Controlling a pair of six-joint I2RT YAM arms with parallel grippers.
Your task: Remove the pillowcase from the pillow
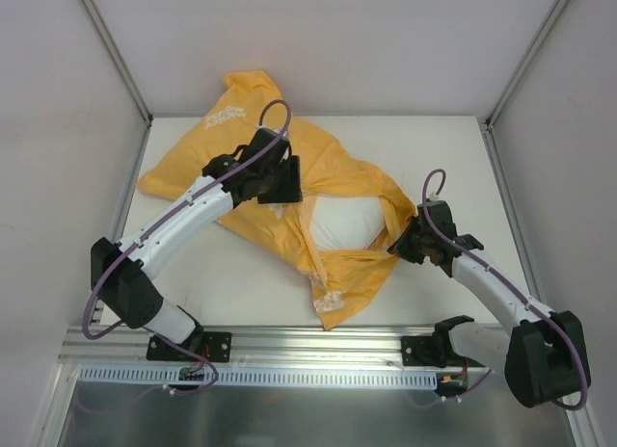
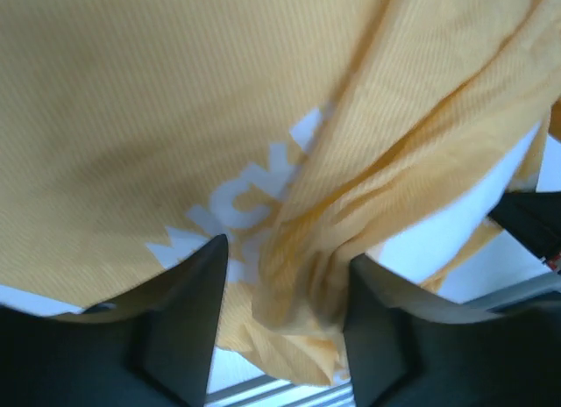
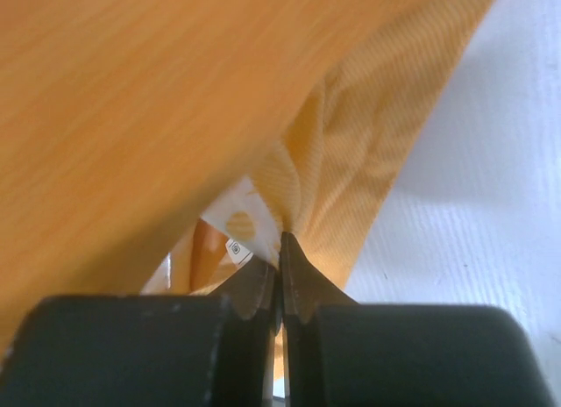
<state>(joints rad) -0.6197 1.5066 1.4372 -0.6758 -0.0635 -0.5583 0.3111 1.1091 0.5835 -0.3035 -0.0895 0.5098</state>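
Note:
The orange pillowcase point(image 1: 328, 168) lies crumpled across the table, its mouth toward the right. The white pillow point(image 1: 345, 221) shows through that mouth. My left gripper point(image 1: 281, 195) hovers over the pillowcase's middle. In the left wrist view it point(image 2: 287, 253) is open, with a loose fold of the orange pillowcase point(image 2: 175, 117), which carries white lettering, hanging between the fingers. A white patch, likely the pillow point(image 2: 438, 240), shows at the right. My right gripper point(image 1: 398, 243) is at the right edge of the mouth. In the right wrist view it point(image 3: 282, 242) is shut on a pinch of the pillowcase point(image 3: 175, 91).
The white table point(image 1: 434, 148) is walled at the back and on both sides. An aluminium rail point(image 1: 318, 346) runs along the near edge by the arm bases. Bare table point(image 3: 491, 205) lies to the right of the right gripper.

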